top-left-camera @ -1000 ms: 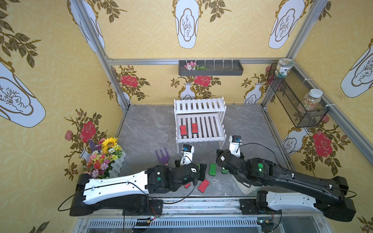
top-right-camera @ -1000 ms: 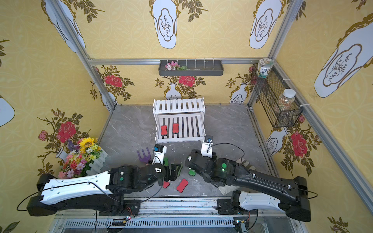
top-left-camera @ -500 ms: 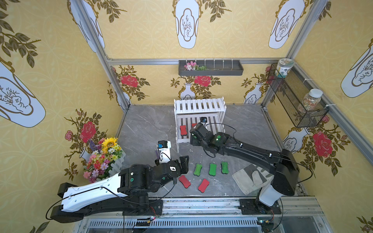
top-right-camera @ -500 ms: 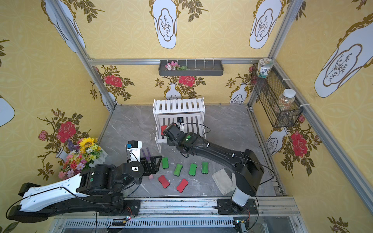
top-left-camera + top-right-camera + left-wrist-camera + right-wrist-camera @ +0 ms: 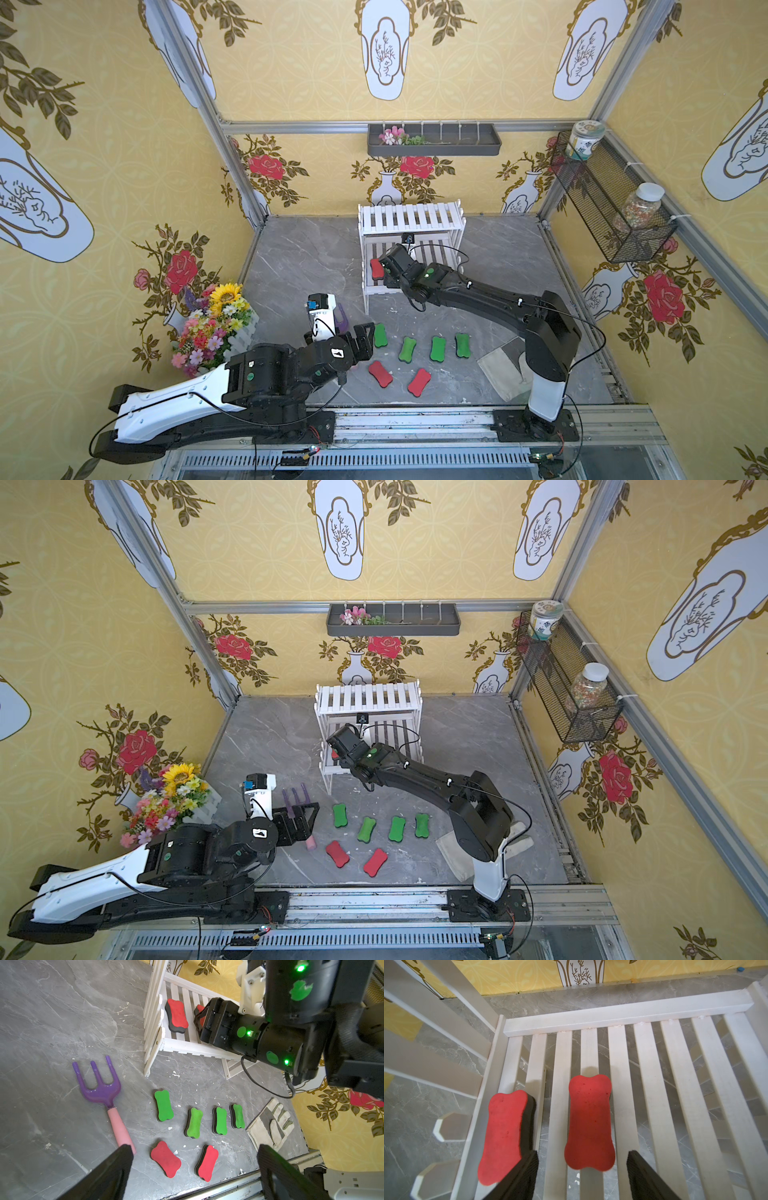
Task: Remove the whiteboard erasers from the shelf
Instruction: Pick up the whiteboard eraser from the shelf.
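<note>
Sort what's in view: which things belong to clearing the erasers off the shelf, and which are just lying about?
Job: shelf; two red erasers on its lower tier; four green erasers and a red pair on the table.
Lying about: purple garden fork; work glove; flower bouquet; wall tray; mesh basket with jars.

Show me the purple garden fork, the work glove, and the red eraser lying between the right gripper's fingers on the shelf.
purple garden fork (image 5: 98, 1093): left wrist view, where the tines join.
work glove (image 5: 265, 1127): left wrist view, on the palm.
red eraser (image 5: 589, 1124): right wrist view, waist of its red top.
</note>
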Controlling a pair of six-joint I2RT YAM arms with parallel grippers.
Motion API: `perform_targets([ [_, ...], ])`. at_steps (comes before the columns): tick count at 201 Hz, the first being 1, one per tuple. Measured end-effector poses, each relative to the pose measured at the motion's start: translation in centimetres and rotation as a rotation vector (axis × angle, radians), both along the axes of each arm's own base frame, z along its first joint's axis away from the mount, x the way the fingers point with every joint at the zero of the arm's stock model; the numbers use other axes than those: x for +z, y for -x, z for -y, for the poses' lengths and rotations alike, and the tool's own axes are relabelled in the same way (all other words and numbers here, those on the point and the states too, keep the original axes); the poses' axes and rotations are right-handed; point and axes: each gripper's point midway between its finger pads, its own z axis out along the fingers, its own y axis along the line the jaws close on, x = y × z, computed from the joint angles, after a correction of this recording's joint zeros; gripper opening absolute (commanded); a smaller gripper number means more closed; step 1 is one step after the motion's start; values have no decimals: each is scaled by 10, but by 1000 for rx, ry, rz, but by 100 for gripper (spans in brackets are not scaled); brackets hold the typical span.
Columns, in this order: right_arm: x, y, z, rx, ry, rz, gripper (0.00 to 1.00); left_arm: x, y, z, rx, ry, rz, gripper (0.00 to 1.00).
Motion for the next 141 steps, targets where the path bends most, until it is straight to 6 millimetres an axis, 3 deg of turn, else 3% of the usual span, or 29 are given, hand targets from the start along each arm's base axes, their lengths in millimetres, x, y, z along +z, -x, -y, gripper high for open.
perform_targets([
  [141,-14,-17,4,-43,53,11,52,-8,0,0,-3,-20,-2,100],
])
